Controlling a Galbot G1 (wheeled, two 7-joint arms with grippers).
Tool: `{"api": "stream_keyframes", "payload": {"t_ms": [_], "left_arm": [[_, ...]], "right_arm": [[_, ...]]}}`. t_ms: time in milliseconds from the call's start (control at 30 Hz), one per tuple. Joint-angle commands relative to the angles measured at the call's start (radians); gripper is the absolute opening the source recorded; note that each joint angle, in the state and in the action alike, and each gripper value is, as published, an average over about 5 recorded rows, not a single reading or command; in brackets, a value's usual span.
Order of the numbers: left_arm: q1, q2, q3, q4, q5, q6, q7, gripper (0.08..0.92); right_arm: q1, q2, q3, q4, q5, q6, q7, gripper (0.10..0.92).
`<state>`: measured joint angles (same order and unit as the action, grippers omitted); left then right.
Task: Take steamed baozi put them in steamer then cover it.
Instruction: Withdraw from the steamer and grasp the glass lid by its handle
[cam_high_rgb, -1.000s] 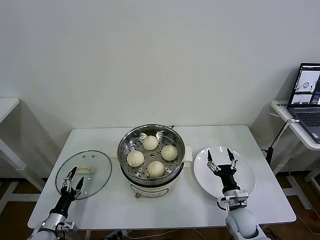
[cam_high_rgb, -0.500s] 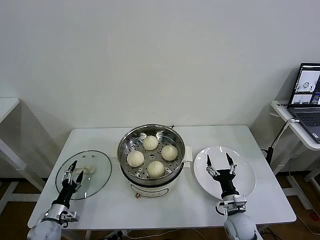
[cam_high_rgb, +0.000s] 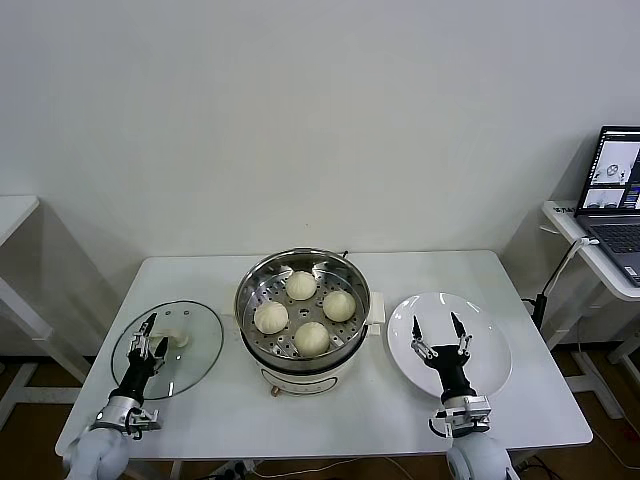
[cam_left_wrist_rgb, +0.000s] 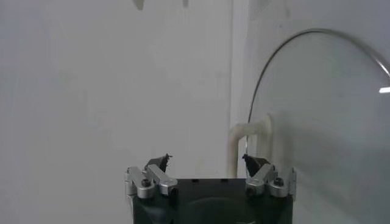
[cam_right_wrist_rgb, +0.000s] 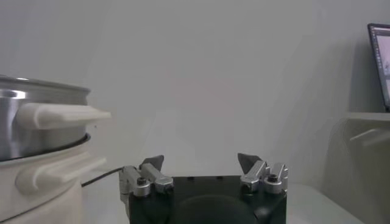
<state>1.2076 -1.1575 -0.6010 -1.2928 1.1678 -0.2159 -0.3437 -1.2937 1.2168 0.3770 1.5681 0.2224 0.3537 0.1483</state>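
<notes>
a: where are the four small round cream-white dough buns (cam_high_rgb: 305, 311)?

b: all four sit on the perforated tray inside the round shiny stainless-steel steamer pot (cam_high_rgb: 252, 287), on its white electric base, mid-table. well apart from both my grippers, which are off to either side.

a: and the round clear glass lid with metal rim and white oblong handle (cam_high_rgb: 195, 352)?

b: lying flat on the white table (cam_high_rgb: 520, 400), just beside the pot on my left. the pot is uncovered. my left gripper (cam_high_rgb: 147, 330) hangs over the lid's near half, fingers spread wide, holding nothing. in the left wrist view the lid's metal rim (cam_left_wrist_rgb: 262, 103) curves up ahead of the left gripper (cam_left_wrist_rgb: 207, 161), with the white handle close to one fingertip; i cannot tell if it touches.

a: right side?

b: my right gripper (cam_high_rgb: 438, 334) sits over the flat white round plate (cam_high_rgb: 490, 345), just beside the pot on my right. fingers open wide, nothing between them. the right wrist view shows the right gripper (cam_right_wrist_rgb: 201, 162) with the pot's steel wall and white side handle (cam_right_wrist_rgb: 61, 114) off to one side, apart from it.

a: anything else around?

b: an open laptop (cam_high_rgb: 620, 190) on a side table far right.
</notes>
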Motion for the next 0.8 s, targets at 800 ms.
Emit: {"api": "stream_keyframes", "payload": {"t_ms": [800], "left_arm": [[-0.073,-0.001,0.029,0.070,0.005,0.035,0.031,0.588]], "right_arm": [[-0.005,0.009,0.000,-0.012,-0.036,0.019,-0.004,0.823]]}}
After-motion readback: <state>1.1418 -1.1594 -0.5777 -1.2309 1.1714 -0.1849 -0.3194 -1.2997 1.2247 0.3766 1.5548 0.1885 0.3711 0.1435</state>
